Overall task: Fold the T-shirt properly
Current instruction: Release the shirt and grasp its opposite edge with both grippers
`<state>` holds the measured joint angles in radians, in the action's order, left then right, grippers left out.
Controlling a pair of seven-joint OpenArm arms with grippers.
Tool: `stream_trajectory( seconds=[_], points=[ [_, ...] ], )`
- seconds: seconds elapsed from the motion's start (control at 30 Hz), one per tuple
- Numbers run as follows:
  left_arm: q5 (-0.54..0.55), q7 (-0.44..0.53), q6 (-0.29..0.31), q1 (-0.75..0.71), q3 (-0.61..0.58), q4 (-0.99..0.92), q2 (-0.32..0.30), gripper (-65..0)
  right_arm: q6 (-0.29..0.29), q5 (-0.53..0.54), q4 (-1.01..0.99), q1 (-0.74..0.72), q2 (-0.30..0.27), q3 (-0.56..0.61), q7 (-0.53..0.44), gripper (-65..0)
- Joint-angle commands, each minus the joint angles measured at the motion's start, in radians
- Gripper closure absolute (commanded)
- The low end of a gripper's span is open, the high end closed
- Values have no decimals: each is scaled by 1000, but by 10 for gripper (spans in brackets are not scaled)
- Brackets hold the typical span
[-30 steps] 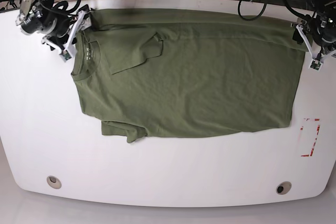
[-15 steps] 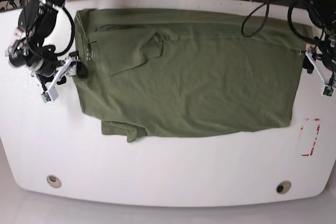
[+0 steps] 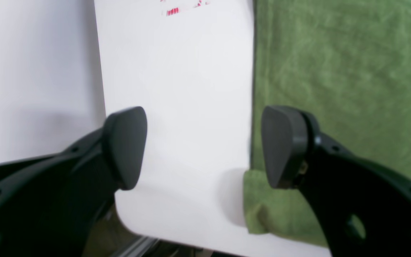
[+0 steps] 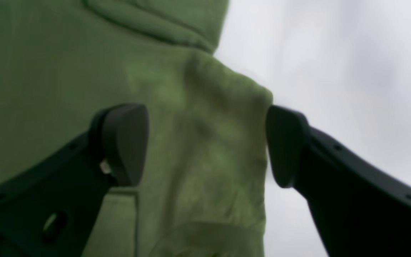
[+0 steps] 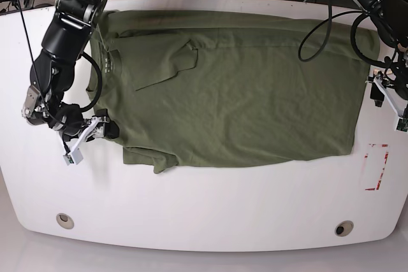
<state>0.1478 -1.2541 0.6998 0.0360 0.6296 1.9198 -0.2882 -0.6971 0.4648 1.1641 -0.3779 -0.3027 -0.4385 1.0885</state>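
Start at the left of the base view: your right gripper (image 5: 89, 139) sits low beside the near-left corner of the T-shirt (image 5: 236, 87), by the shoulder just above the folded-under sleeve (image 5: 150, 157). Its jaws stand wide apart. In the right wrist view the gripper (image 4: 205, 146) straddles a rumpled fold of green cloth, with one finger over the fabric and the other at the cloth's edge against the white table (image 4: 334, 53); that view is blurred, so you can't be sure whether either pad actually touches the cloth.

Moving right, the T-shirt lies spread across the far half of the table (image 5: 191, 214), collar (image 5: 95, 71) toward the left, the other sleeve (image 5: 169, 65) folded in over the chest, hem toward the right.

At the far right, your left gripper (image 5: 390, 103) hangs just past the hem. Its jaws are spread too, closed on nothing. In the left wrist view the gripper (image 3: 203, 148) frames bare table, with the T-shirt's edge (image 3: 253, 89) beside the right finger (image 3: 280, 146). Red markings (image 5: 377, 167) sit on the table near that corner.
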Motion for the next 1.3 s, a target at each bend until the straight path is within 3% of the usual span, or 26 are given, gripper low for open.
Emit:
stream_trajectory(
  seconds=[0.0, 0.17, 0.33, 0.43, 0.57, 0.63, 0.77, 0.87, 1.07, 1.27],
  points=[
    [3, 12, -2, 15, 3, 16, -15, -458, -1, -19, -92, -49, -36, 36, -77, -487],
    [5, 14, -2, 17, 2, 14, -16, -461, -1, -18, -260, -85, -66, 120, -216, -487],
    [2, 14, -2, 57, 11, 8, -13, -464, -1, -18, -299, -86, -65, 137, -232, -487],
    [2, 15, -2, 86, 11, -44, -13, -464, -1, -16, -301, -88, -53, 139, -230, -441],
    [-26, 90, -2, 146, 5, -161, -12, -465, -1, -19, -299, -91, -23, 139, -227, -262],
    [-35, 164, -36, 163, 3, -227, -12, -467, -1, -19, -299, -92, -20, 139, -227, -151],
    [-40, 270, -55, 210, -15, -359, -12, -468, -1, -19, -299, -92, -19, 139, -227, -21],
    [-41, 337, -59, 261, -46, -481, -16, -494, -1, -19, -301, -92, -19, 139, -227, -2],
    [-41, 474, -188, 328, -76, -711, -18, -546, -1, -19, -303, -92, -22, 139, -229, 0],
    [-40, 584, -200, 373, -162, -889, -38, -558, -1, -16, -299, -88, -22, 139, -227, 0]
  ],
)
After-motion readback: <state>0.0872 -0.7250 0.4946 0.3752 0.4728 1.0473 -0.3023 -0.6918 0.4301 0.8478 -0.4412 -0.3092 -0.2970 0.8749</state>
